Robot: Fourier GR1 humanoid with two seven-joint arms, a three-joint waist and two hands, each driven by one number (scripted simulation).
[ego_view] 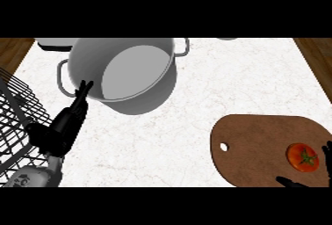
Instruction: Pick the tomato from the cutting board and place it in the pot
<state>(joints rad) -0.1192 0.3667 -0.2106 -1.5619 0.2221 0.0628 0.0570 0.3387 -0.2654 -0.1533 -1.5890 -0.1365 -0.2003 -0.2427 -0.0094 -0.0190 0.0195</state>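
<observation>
A red tomato (pixel 303 157) with a green stem lies on the brown cutting board (pixel 259 145) at the right of the counter. My right hand (pixel 295 182) shows only as dark fingertips around the tomato, one below it and one at the frame's right edge; they stand apart from it. A large grey pot (pixel 123 72) with two handles stands at the upper left, empty inside. My left hand (pixel 71 116) rises at the left with straight fingers, its tips near the pot's left wall.
A black wire rack (pixel 16 118) fills the left edge beside my left forearm. Dark wood borders the white counter at both upper corners. A white object sits behind the pot at the top left.
</observation>
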